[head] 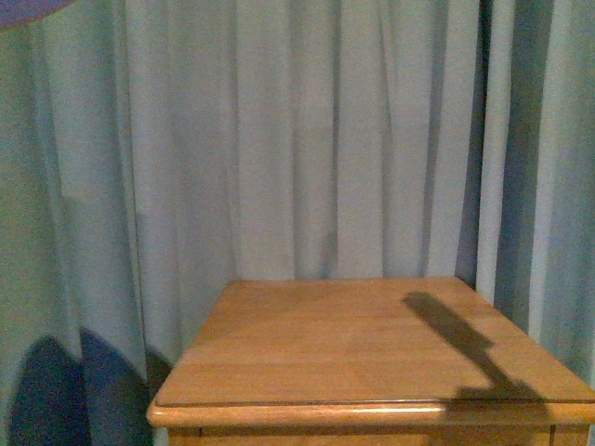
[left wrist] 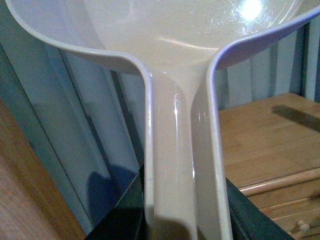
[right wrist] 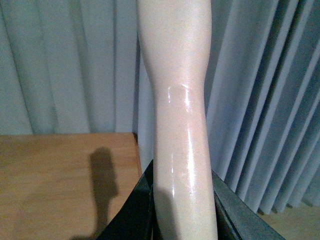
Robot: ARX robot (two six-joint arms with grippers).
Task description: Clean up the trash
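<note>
My left gripper (left wrist: 182, 227) is shut on the handle of a cream dustpan (left wrist: 180, 45), whose pan fills the upper part of the left wrist view and shows no trash in it. My right gripper (right wrist: 182, 220) is shut on a cream brush handle (right wrist: 180, 125) that rises upright through the right wrist view; the bristles are out of view. The crumpled white tissue wad is not in view in any frame. Neither gripper shows in the front view; only an arm's shadow (head: 456, 339) lies on the wooden table (head: 363, 353).
The wooden table stands against pale blue-grey curtains (head: 297, 139). It also shows in the left wrist view (left wrist: 265, 145), with a drawer knob (left wrist: 301, 226) below its edge, and in the right wrist view (right wrist: 60, 180). Floor shows beside the table (right wrist: 295, 220).
</note>
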